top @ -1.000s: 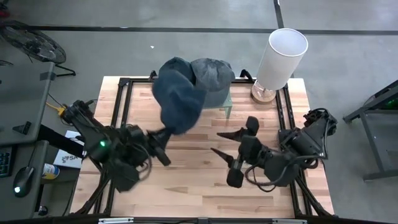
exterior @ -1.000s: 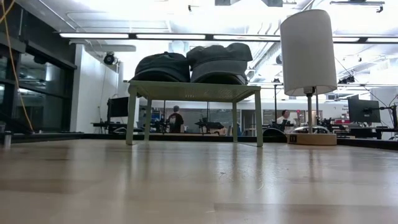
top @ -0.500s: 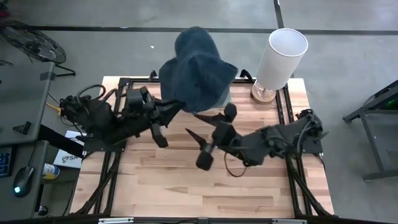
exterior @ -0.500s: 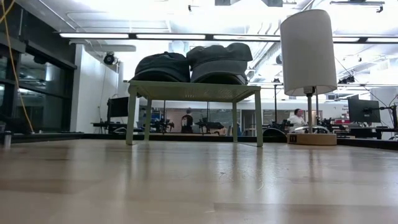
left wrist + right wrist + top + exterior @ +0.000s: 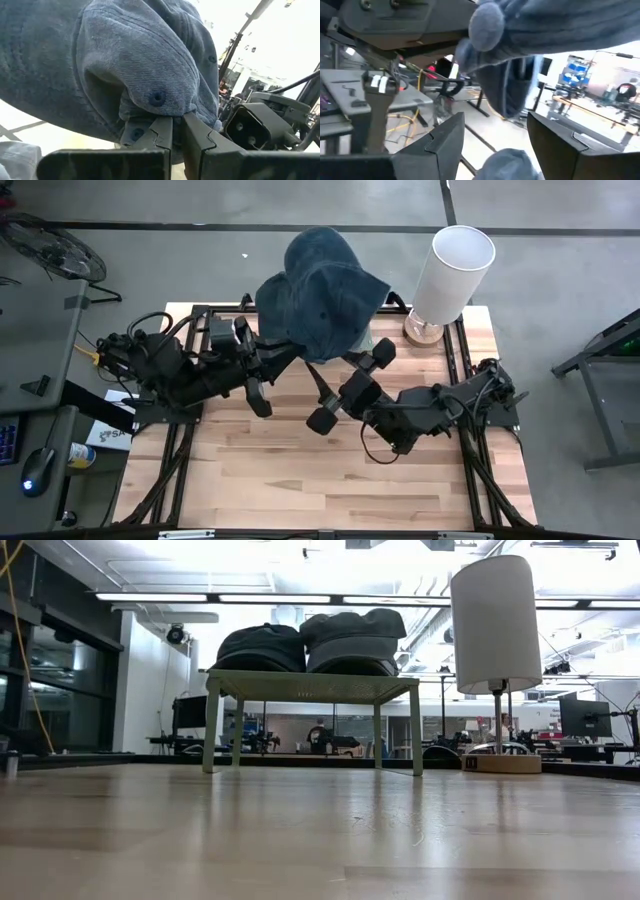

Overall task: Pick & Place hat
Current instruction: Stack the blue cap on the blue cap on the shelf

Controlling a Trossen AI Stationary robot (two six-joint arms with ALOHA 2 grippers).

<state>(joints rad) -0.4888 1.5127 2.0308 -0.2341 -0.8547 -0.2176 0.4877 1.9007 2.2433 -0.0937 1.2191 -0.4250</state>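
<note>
- Wooden table (image 5: 330, 480), white lamp (image 5: 448, 275) at the far corner.
- Small stand (image 5: 310, 688) carries two dark caps (image 5: 310, 642), probably.
- Left gripper (image 5: 175, 131) pinches the denim hat (image 5: 318, 295) aloft above the stand.
- Right gripper (image 5: 495, 131) partly open beneath it.

Hat (image 5: 322, 298) held above small table (image 5: 312, 687), two hats (image 5: 310, 640) on it, lamp (image 5: 449, 276) right

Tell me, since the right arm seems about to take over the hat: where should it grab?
Probably the free hanging edge of the denim hat, from below: the left hand already pinches the edge close by, and the open right hand sits under the drooping fabric.
</note>
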